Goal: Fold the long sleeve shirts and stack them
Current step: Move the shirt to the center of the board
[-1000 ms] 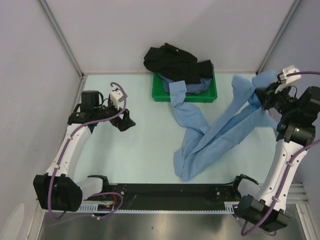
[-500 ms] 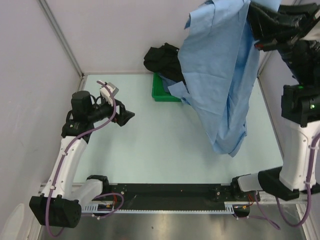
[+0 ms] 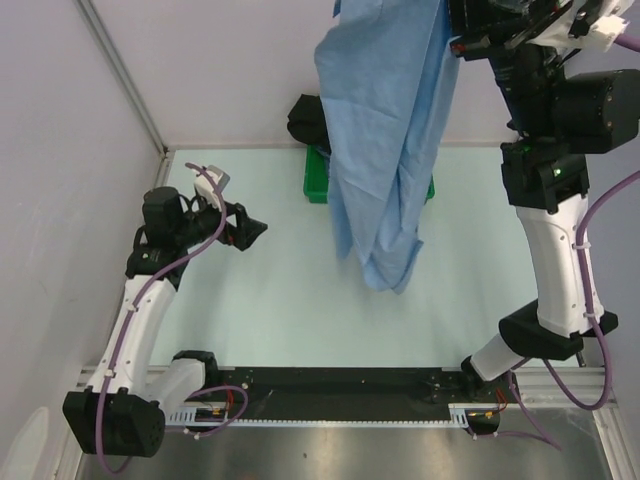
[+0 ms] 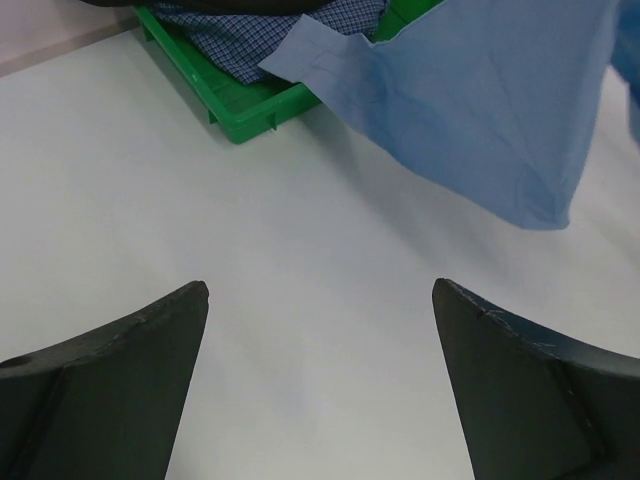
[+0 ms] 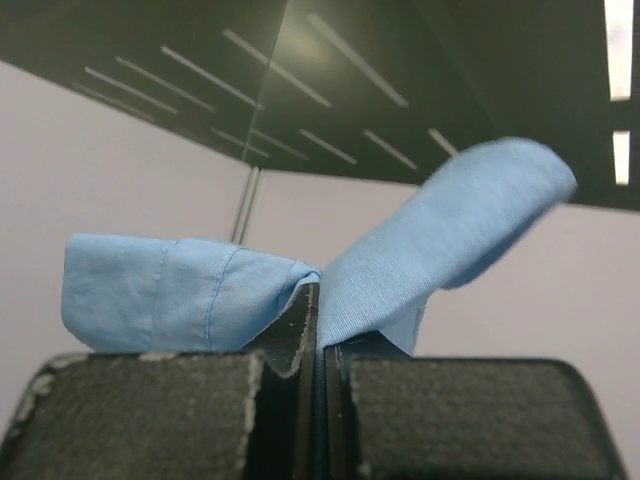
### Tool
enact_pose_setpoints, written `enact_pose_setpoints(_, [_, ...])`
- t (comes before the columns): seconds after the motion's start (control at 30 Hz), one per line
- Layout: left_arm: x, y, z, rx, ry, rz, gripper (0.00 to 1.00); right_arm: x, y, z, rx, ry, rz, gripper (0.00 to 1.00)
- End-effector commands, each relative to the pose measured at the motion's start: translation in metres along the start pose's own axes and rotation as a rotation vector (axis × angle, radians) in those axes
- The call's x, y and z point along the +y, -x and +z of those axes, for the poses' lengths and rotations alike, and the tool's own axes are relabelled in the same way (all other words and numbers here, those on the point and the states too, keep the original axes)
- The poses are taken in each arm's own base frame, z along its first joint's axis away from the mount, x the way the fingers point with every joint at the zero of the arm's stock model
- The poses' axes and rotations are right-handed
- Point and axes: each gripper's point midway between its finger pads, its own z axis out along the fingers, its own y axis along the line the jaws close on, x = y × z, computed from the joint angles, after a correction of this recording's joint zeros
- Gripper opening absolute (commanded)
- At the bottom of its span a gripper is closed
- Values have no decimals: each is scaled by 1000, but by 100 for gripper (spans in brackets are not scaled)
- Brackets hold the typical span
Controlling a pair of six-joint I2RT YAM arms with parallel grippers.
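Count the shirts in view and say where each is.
3. The light blue shirt hangs from the shut right tool. The black shirt drapes over the far left corner of the green tray. The checked shirt lies in that tray. Others may be hidden.

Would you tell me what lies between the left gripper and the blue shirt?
Only bare table separates left gripper and blue shirt, per the left wrist view.

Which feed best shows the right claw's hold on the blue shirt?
Right wrist: the right claw pinches the blue shirt, close up. Top view shows the cloth hanging, grip hidden; left wrist, only its lower edge.
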Motion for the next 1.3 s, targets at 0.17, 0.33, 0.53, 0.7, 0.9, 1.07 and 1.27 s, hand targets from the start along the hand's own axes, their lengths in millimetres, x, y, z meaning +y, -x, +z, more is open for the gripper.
enact_pose_setpoints(0.17, [3,14,-20,-86,-64,-19,100,79,-227,-117,518,129,294,0])
enact_pose_setpoints(0.33, [5,-1,-21,-4,-111,47,99,138,-388,-234,1030,276,368,62])
enact_pose_setpoints(0.53, [17,-38,-15,142,-106,178,99,97,-410,-354,1365,132,566,100])
enact_pose_setpoints(0.7, [26,-61,19,249,-127,254,100,133,-372,-394,1426,152,736,100])
enact_pose_setpoints(0.9, [36,-87,80,339,-186,314,99,206,-351,-448,1522,318,821,98])
enact_pose_setpoints(1.07, [37,-107,122,420,-203,377,99,234,-370,-473,1607,332,837,98])
enact_pose_setpoints(1.27, [34,-151,158,547,-222,399,99,225,-405,-514,1755,226,855,58])
